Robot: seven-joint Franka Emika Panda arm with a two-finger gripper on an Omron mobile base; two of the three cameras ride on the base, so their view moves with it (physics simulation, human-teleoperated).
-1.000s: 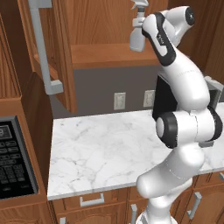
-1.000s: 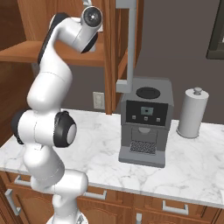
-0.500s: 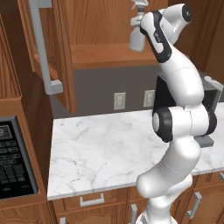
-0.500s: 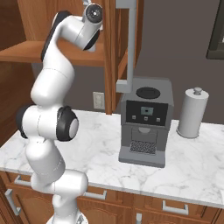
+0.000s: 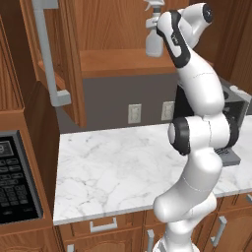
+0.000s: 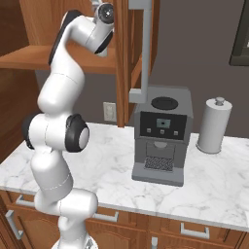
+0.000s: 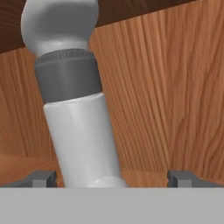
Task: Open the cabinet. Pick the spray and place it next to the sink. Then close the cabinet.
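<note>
The cabinet (image 5: 98,29) stands open, its left door (image 5: 59,59) swung out with a grey bar handle (image 5: 47,54). The spray (image 5: 153,42), pale grey-white with a trigger nozzle, stands upright on the cabinet's shelf (image 5: 118,63). My gripper (image 7: 112,178) is open, with the spray (image 7: 83,131) close up between its two fingertips (image 7: 43,177); I cannot tell whether they touch it. In the right base view my hand (image 6: 104,14) reaches into the cabinet beside the edge-on right door (image 6: 121,58). The sink is out of view.
A boxy grey coffee machine (image 6: 163,136) and a paper towel roll (image 6: 214,124) stand on the marble counter (image 5: 123,167). A black appliance panel (image 5: 15,182) sits at the counter's left end. Wooden drawers (image 6: 194,231) run below.
The arm has reached slightly further into the cabinet towards the spray. The spray has shifted slightly at its top and the jaws have stayed open.
</note>
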